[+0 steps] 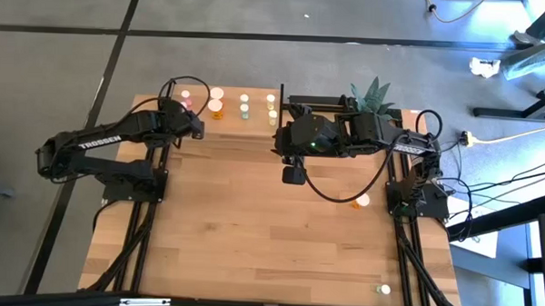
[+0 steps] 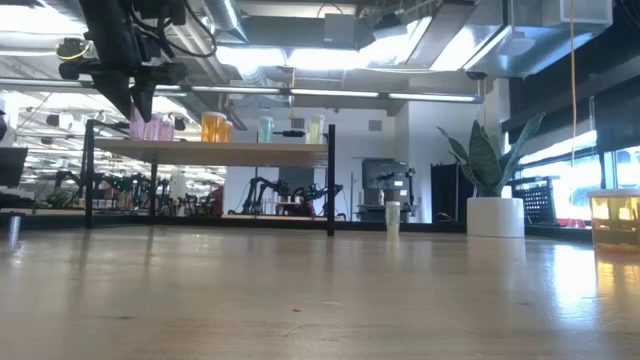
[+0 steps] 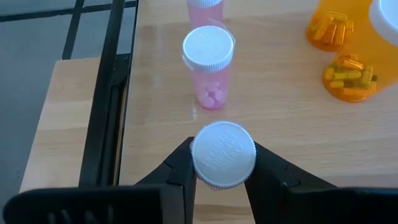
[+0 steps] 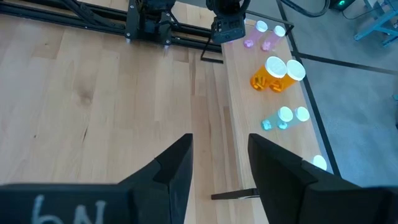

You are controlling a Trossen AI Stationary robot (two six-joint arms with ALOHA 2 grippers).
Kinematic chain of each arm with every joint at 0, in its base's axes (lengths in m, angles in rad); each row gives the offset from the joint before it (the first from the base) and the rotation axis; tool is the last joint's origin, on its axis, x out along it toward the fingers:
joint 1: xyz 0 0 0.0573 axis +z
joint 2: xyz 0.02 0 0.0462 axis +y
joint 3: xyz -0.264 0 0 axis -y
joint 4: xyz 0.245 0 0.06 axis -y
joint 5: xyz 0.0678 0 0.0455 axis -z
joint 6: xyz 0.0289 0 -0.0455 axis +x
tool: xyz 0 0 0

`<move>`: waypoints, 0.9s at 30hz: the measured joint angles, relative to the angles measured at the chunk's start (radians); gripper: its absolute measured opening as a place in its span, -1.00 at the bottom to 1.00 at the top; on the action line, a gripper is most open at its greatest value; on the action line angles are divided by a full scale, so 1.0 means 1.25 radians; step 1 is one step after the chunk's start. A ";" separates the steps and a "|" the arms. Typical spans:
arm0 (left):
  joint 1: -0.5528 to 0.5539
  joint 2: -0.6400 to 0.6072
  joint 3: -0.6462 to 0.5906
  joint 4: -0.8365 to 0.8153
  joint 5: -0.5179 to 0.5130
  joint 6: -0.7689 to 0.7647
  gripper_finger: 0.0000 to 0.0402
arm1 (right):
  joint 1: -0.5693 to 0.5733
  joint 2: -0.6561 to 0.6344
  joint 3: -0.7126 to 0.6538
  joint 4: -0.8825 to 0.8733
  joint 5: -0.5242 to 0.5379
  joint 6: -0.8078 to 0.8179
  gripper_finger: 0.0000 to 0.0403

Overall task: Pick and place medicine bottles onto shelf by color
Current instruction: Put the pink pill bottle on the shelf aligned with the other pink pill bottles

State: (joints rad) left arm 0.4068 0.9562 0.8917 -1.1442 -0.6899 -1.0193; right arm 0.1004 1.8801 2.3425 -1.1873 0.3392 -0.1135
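The shelf (image 1: 256, 103) at the far edge of the bench (image 1: 251, 234) already carries most of the medicine bottles, grouped by colour: pink ones (image 3: 209, 65) at its left end, then two orange bottles (image 4: 273, 74), two green ones (image 4: 283, 118), and yellowish ones (image 1: 271, 105) at its right end. The left gripper (image 3: 221, 171) is over the pink group, its fingers closed on a white-capped bottle (image 3: 223, 154) whose body colour is hidden under the cap; it sits just beside the standing pink bottle, so this placement appears to be almost complete, with release outstanding. The right gripper (image 4: 219, 162) hangs open and empty near the shelf's right end. Remaining work, as judged: an orange bottle (image 1: 360, 202) and a pale bottle (image 1: 383, 289) on the bench's right side.
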 joint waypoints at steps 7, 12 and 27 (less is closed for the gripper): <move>0.000 0.000 0.000 0.000 0.000 0.008 -0.42 | 0.000 0.000 0.000 0.000 0.000 0.000 -0.22; 0.000 0.000 0.000 0.000 -0.003 0.013 -0.38 | 0.000 0.000 0.000 0.000 0.000 0.000 -0.22; 0.005 0.000 0.000 0.001 -0.006 0.034 -0.39 | 0.000 0.000 0.000 0.000 0.000 0.000 -0.22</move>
State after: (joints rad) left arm 0.4133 0.9558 0.8917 -1.1436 -0.6971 -0.9768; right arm 0.1005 1.8804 2.3425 -1.1870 0.3389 -0.1135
